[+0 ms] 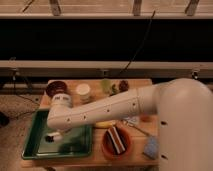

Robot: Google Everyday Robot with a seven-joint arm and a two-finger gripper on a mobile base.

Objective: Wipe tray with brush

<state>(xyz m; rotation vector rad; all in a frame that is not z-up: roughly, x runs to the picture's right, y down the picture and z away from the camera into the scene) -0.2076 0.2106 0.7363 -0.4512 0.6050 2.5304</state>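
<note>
**Gripper** (pixel 55 135): low over the left half of the tray (pixel 76 145), tucked beneath the white wrist. Its fingers are pressed together. I read them as pinching the brush (pixel 48 138), of which only a pale stub with a dark end shows. That end is held well above the tray floor.

**Handling, in my judgement:** the brush is light and slim, with a rigid handle. It is prone to swivel in a two-finger pinch, so a hold close to the head suits wiping.

**Tray:** smooth green plastic, shallow, with a raised rim. It is likely to slide on the wooden table (pixel 144 86) under sideways pressure.
</note>
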